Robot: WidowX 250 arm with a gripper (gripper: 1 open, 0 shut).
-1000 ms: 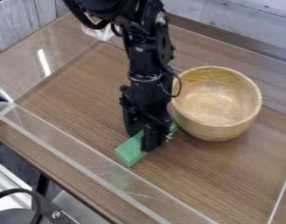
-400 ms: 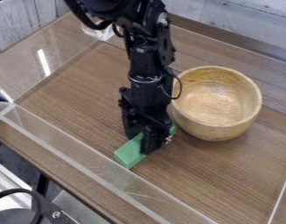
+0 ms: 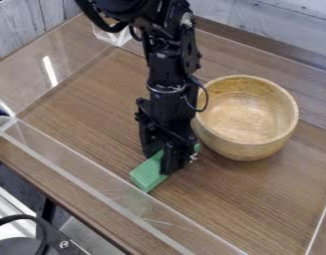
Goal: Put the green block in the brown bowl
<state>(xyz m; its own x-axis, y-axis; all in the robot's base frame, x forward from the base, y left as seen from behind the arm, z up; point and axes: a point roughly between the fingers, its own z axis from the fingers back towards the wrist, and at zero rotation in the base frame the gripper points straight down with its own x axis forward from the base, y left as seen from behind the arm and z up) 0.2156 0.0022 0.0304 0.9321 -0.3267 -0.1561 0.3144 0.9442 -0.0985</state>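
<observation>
Claw point(image 3: 166, 157) down on green block point(image 3: 150, 172) — grip unclear; brown bowl point(image 3: 248, 117) beside.

Counted one green block point(image 3: 150, 171) and one brown bowl point(image 3: 246, 118) on the tabletop point(image 3: 86, 110). Saw one robot arm point(image 3: 165, 60) with a single gripper point(image 3: 168, 154). Noted one clear wall point(image 3: 72, 169) along the front edge.

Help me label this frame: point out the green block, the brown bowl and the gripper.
green block point(image 3: 150, 174), camera view, its exposed near end.
brown bowl point(image 3: 265, 142), camera view, outer wall.
gripper point(image 3: 168, 156), camera view, between fingertips.
</observation>
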